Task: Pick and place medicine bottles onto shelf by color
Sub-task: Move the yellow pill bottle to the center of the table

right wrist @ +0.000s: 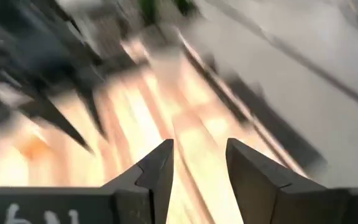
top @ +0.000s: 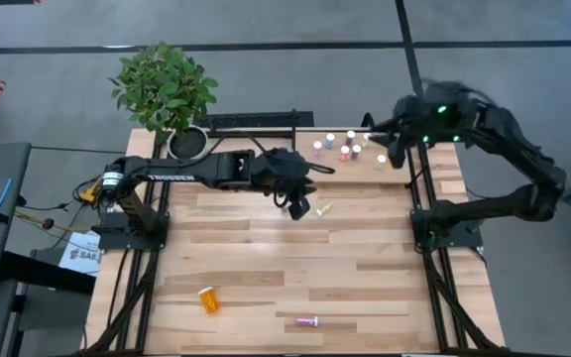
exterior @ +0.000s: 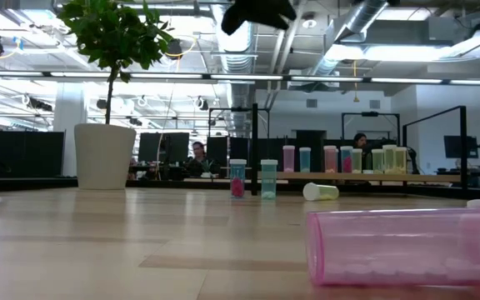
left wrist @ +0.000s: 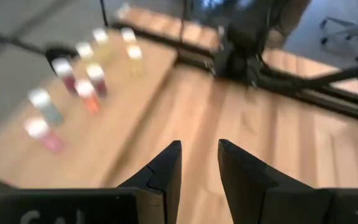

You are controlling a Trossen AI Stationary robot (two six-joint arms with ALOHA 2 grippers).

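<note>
Left gripper [left wrist: 199, 165] hangs over mid-table, fingers nearly together with just a slim gap and nothing between them. Off to one side past its fingertips, the shelf [top: 310, 158] holds a cluster of upright bottles [left wrist: 86, 71]; ahead of the tips is bare plank running to the right arm's black frame. One pale bottle [top: 324, 209] lies on its side just beside that gripper, not touching it.

Right gripper [right wrist: 199, 163] is up over the shelf's far corner, near the table's back edge, fingers part open and empty. Plenty of free wood below its tips.

Nearer the front edge, well apart from both: an orange bottle [top: 208, 298] and a pink bottle [top: 307, 321], both lying down.
</note>
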